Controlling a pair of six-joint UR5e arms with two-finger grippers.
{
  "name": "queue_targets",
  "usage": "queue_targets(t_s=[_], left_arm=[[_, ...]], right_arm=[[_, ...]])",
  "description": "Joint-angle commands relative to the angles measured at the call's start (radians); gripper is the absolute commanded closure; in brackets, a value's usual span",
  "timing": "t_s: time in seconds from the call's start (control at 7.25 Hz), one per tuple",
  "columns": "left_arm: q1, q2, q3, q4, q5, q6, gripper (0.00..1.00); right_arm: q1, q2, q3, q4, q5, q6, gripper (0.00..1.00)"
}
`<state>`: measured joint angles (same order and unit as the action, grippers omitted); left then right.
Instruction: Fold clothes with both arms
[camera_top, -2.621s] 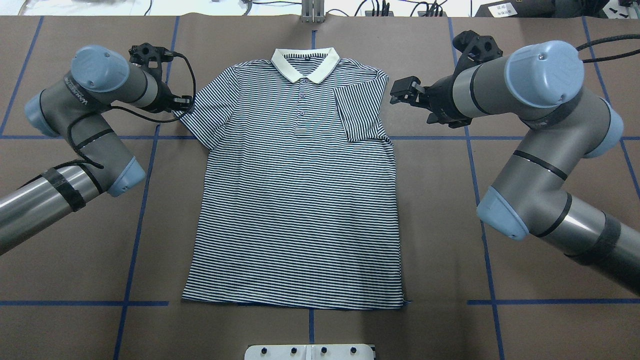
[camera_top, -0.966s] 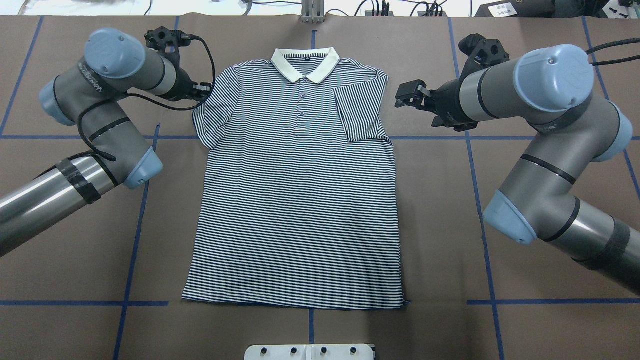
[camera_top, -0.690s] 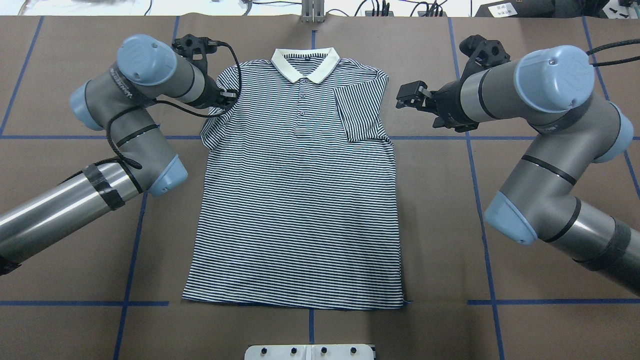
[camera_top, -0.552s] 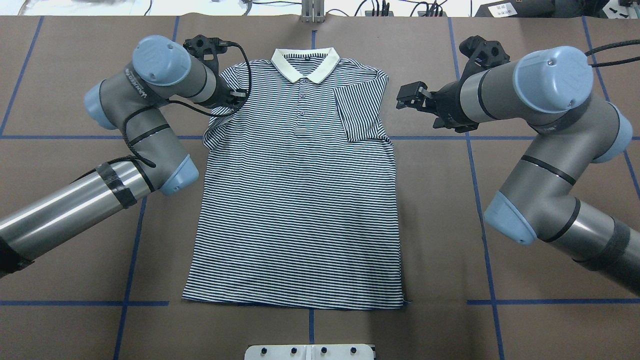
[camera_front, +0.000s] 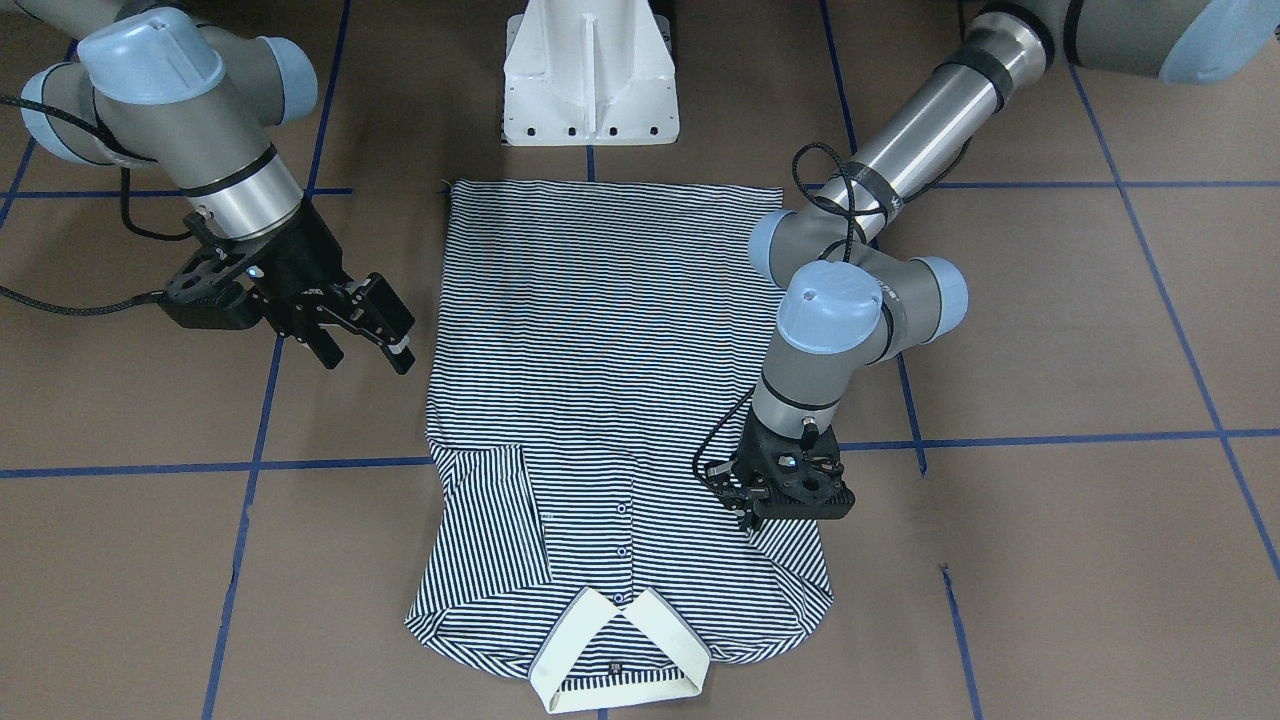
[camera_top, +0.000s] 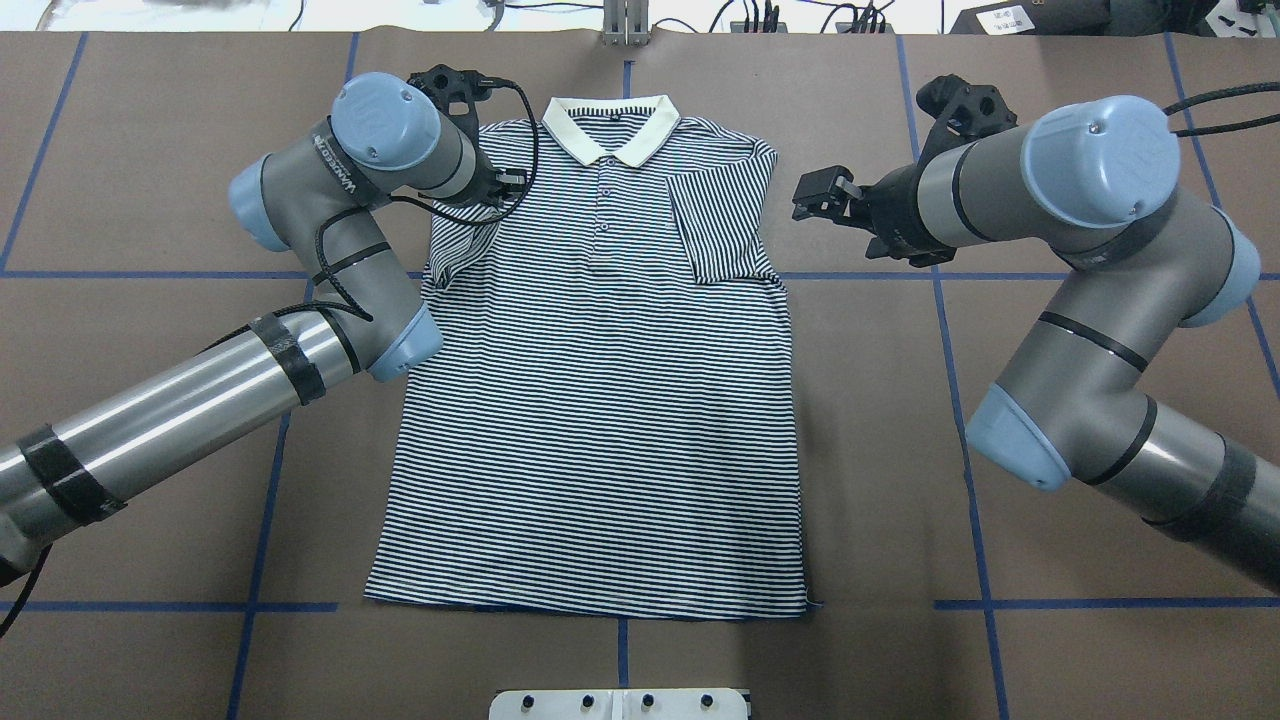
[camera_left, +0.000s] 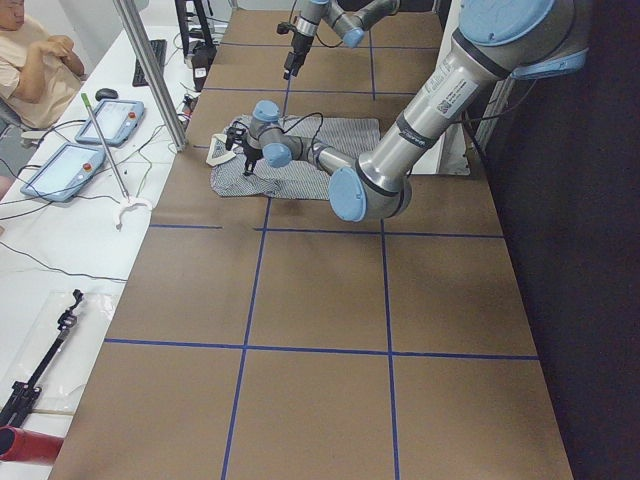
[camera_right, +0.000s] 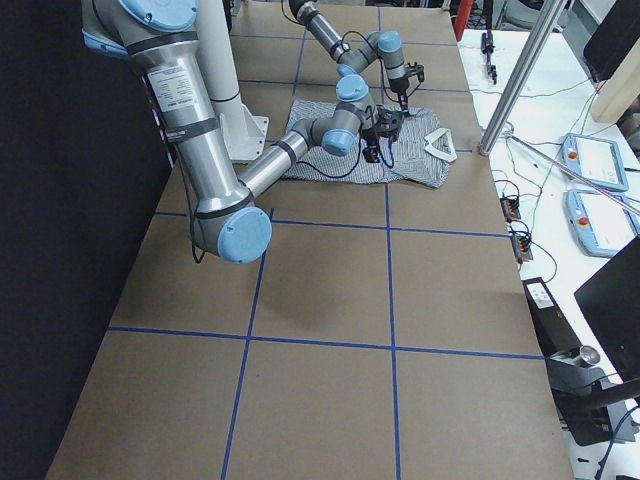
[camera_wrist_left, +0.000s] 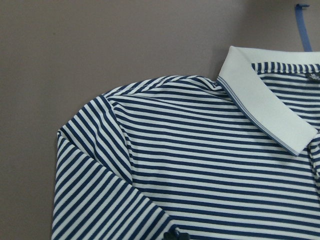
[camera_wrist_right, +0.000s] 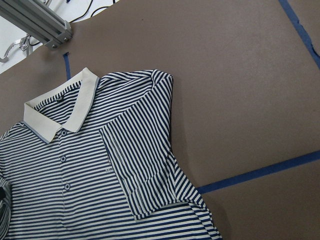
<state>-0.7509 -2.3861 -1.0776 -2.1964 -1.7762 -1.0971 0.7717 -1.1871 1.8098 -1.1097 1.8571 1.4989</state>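
Observation:
The striped polo shirt lies flat, face up, with its cream collar at the far side. My left gripper is shut on the shirt's left sleeve and holds it low over the left shoulder area; it also shows in the front-facing view. The left wrist view shows the shoulder seam and the collar. The right sleeve lies folded in on the chest. My right gripper is open and empty, hovering just off the shirt's right shoulder.
The white pedestal base stands at the shirt's hem side. Blue tape lines cross the brown table. An aluminium post and cables sit at the far edge. A desk with tablets and a person lie beyond it.
My left gripper has moved right from beside the shirt to over its left shoulder, dragging the left sleeve inward. The right arm has barely moved and its gripper stays open.

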Motion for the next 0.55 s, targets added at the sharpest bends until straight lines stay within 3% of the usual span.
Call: queue_targets(t_s=[0.0,0.14,0.28,0.41], left_arm=[[0.002,0.045,-0.09,-0.034,-0.003,-0.004,0.31],[0.028,0.168,-0.315,-0.02,-0.012,-0.026,0.29],[0.05,0.295,-0.475,-0.016,-0.023,-0.044,0.27],[0.054,0.394,-0.625,0.038,-0.044,-0.087,0.2]], right_arm=[[-0.009,0.012,-0.015,-0.002,-0.01,-0.003,0.0],[-0.018,0.03,0.015,-0.016,-0.01,0.039,0.0],[-0.058,0.029,0.048,-0.034,-0.015,0.158,0.0],[-0.174,0.018,0.068,-0.045,-0.121,0.185,0.0]])
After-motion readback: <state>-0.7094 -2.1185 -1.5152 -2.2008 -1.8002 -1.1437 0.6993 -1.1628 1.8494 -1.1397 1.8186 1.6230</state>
